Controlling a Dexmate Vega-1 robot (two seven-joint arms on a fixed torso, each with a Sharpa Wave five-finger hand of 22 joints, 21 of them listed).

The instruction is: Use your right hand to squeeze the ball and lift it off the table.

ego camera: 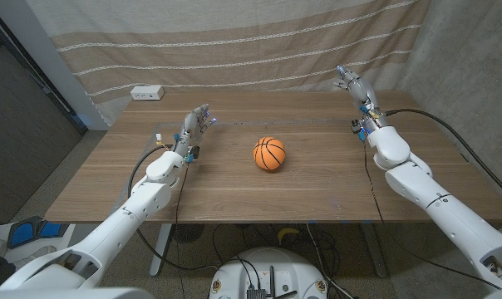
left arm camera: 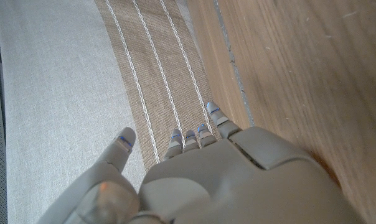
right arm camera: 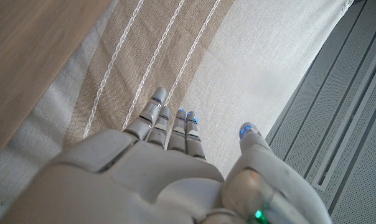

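While its fingers (right arm camera: 175, 127) reach out straight and hold nothing, the right hand (ego camera: 353, 85) hangs over the desk's (ego camera: 234, 187) far right corner, well apart from the ball (ego camera: 269, 154). That ball sits untouched mid-desk, so reaching, squeezing and lifting all remain. Left hand (ego camera: 194, 126) waits open too.

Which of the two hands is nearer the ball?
The left hand is nearer the ball; the right hand is raised by the table's far right corner.
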